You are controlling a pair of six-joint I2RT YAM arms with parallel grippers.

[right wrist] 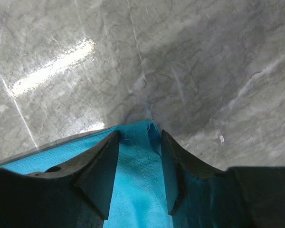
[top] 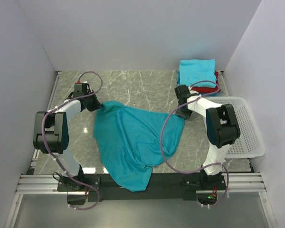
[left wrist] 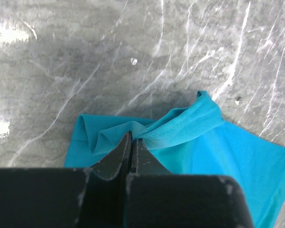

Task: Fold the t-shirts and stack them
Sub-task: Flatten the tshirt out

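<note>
A teal t-shirt [top: 133, 137] lies spread on the marble table, and its near end hangs over the front edge. My left gripper [top: 98, 106] is at the shirt's far left corner. In the left wrist view it [left wrist: 131, 138] is shut on a bunched fold of the shirt [left wrist: 190, 123]. My right gripper [top: 183, 113] is at the shirt's far right corner. In the right wrist view it [right wrist: 140, 135] is open, with its jaws on either side of the shirt's hemmed corner [right wrist: 137, 171], which lies flat on the table.
A stack of folded shirts sits at the back right, with a teal one [top: 197, 71] on top and a red one [top: 208, 89] beneath. A white lattice basket [top: 247, 130] stands along the right edge. Grey walls enclose the table.
</note>
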